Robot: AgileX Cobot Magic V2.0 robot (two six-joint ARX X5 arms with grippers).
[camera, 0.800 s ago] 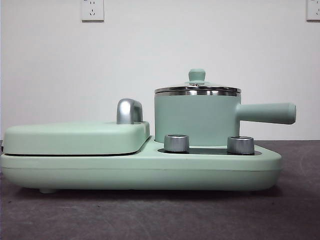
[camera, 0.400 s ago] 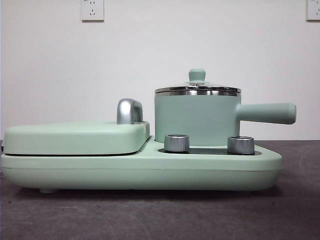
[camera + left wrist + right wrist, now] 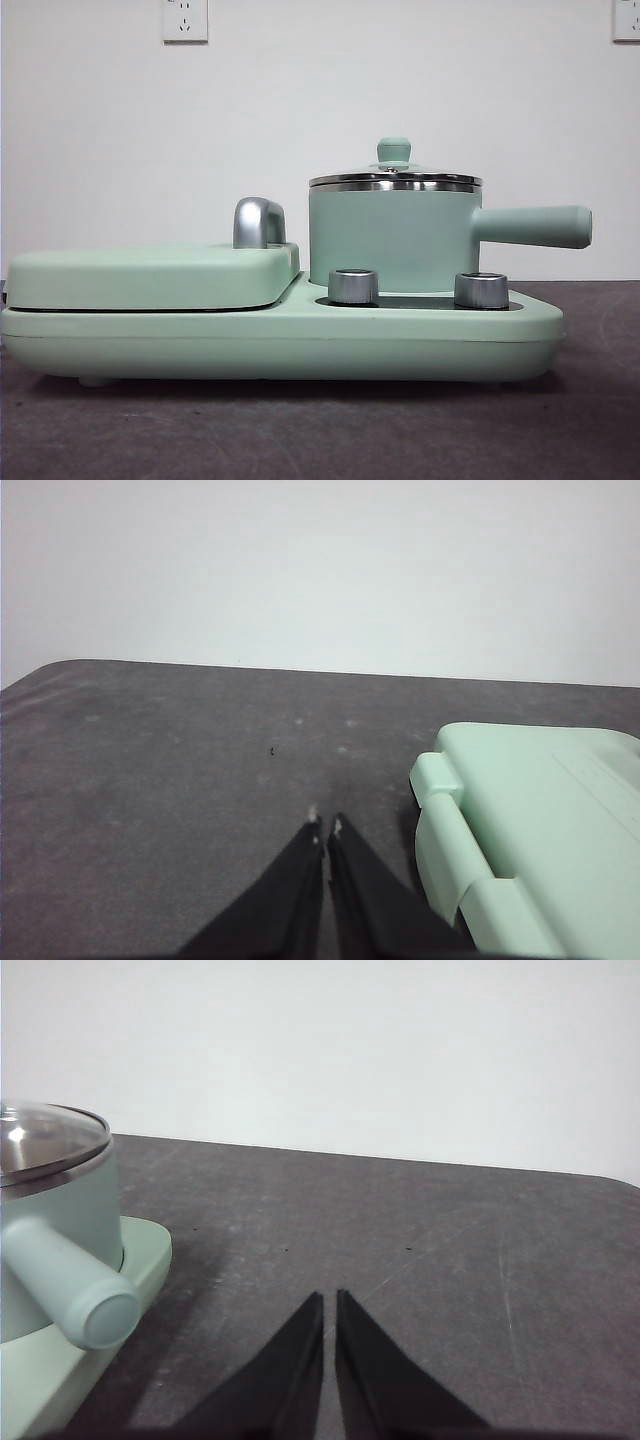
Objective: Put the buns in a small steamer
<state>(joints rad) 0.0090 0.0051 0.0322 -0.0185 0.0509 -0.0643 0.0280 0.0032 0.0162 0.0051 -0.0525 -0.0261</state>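
On the dark surface [image 3: 300, 430] the small steamer [image 3: 395, 235] stands lidded, no buns seen. Left gripper [image 3: 324, 827] and right gripper [image 3: 329, 1298] wait, jaws together, nothing held; the lid [image 3: 394, 172], at twelve o'clock atop the pot, must likely be lifted first.

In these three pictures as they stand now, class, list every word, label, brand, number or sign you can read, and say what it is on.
None can be read.
The small steamer, its lid, the griddle and the two knobs show no lettering.
The wall sockets have slots only.
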